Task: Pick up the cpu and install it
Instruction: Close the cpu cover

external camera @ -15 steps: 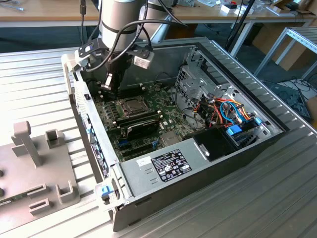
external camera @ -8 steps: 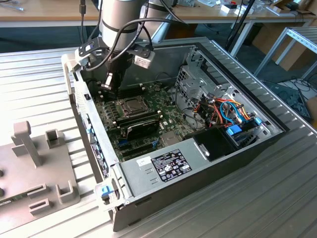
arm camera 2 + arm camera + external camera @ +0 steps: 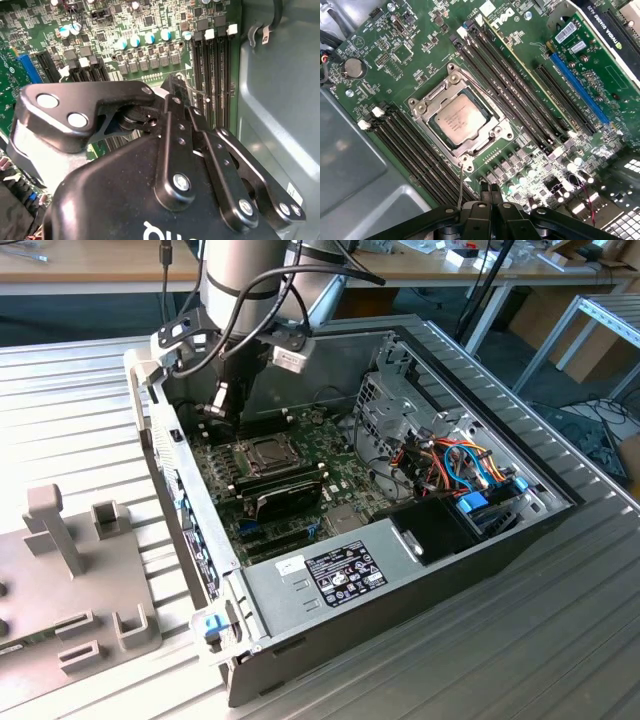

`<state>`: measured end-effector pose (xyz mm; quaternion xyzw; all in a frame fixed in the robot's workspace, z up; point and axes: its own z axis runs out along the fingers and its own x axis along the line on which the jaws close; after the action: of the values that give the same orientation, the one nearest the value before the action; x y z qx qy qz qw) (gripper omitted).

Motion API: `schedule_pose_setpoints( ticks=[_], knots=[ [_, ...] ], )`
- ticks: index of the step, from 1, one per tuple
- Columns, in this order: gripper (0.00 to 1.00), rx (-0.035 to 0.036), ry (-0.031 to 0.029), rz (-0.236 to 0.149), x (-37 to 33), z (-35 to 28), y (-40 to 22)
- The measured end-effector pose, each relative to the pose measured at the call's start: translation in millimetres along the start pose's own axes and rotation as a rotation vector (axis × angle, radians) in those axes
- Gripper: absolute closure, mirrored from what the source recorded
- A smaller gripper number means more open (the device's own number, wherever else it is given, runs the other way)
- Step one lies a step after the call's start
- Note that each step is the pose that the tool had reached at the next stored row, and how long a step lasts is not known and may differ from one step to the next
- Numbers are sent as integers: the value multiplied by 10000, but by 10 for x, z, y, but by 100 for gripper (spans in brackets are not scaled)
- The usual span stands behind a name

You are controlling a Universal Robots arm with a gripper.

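Observation:
The cpu (image 3: 457,120), a small square chip with a dull silver top, lies flat in its socket on the green motherboard (image 3: 410,45), with the metal socket frame (image 3: 422,107) around it. In the exterior view the cpu (image 3: 268,451) is in the middle of the board inside the open computer case. My gripper (image 3: 490,192) hangs above the board a short way off the socket's corner, its fingertips pressed together with nothing between them. In the second wrist view, the gripper (image 3: 175,84) shows its black linkages closing to a point over the board. In the exterior view the gripper (image 3: 222,405) is above the case's back left part.
Long black memory slots (image 3: 505,80) run on both sides of the socket. A black oblong module (image 3: 285,495) lies in front of the socket. The drive cage (image 3: 400,410), coloured cables (image 3: 460,465) and power supply (image 3: 330,575) fill the case's right and front. A grey fixture (image 3: 70,570) stands outside at the exterior view's left.

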<state>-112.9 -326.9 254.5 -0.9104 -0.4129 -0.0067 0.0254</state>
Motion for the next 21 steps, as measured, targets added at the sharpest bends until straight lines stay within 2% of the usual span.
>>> schedule_pose_setpoints(
  ticks=[4,8,10,12,13,17,18,21],
  knots=[
    [89,54,122,-2,-18,0,-21],
    [89,168,296,-1,-33,1,-39],
    [89,320,501,3,-43,2,-51],
    [89,437,654,4,-49,2,-58],
    [89,470,696,6,-50,2,-60],
    [89,493,723,16,-52,4,-62],
    [89,520,755,15,-54,4,-62],
    [89,689,960,15,-57,5,-66]
  ],
)
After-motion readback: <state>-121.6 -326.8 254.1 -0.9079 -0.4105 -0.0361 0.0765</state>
